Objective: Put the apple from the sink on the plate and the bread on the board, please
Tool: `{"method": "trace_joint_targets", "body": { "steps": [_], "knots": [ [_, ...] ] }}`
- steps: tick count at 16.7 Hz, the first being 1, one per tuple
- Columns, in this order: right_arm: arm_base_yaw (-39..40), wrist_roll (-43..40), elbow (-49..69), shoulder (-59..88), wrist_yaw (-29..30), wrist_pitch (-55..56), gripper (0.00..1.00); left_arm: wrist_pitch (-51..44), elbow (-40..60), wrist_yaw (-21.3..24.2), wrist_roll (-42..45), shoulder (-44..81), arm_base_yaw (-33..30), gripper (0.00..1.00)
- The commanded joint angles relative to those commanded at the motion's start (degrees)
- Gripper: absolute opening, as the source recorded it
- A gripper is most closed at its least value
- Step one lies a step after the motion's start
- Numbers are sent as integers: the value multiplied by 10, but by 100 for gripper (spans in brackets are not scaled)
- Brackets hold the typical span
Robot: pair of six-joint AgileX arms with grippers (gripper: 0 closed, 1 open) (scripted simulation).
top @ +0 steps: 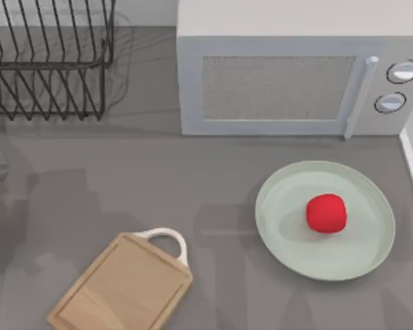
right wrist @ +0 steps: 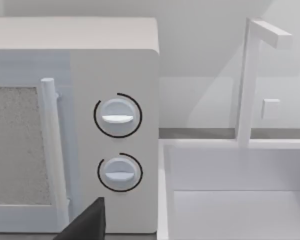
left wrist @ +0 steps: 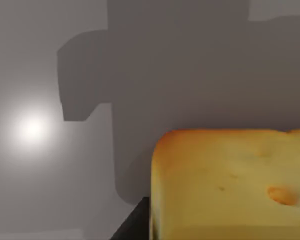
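Red apple [top: 326,213] already sits on the mint plate [top: 282,227] at four o'clock in the top view, and the wooden board [top: 124,289] at seven o'clock is bare. In the left wrist view the bread [left wrist: 230,185] is right up close; I cannot tell if the left pincer is pinching it, so it might drop before the board. The right wrist view faces the microwave [right wrist: 75,125] and sink [right wrist: 230,200].

Red apple [top: 326,213], mint-green plate [top: 289,240], light-wood board [top: 124,289], golden-yellow bread [left wrist: 230,185] with an orange spot.
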Motion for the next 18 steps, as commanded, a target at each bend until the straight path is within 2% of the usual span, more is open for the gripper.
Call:
{"method": "trace_joint_targets", "body": {
  "steps": [7,14,18],
  "knots": [
    [0,0,0,0,0,0,100,-9,8,0,0,-5,-1,0],
    [0,0,0,0,0,0,100,-181,112,0,0,-59,-3,0],
    [0,0,0,0,0,0,100,-217,141,0,-2,-77,-3,0]
  ]
}}
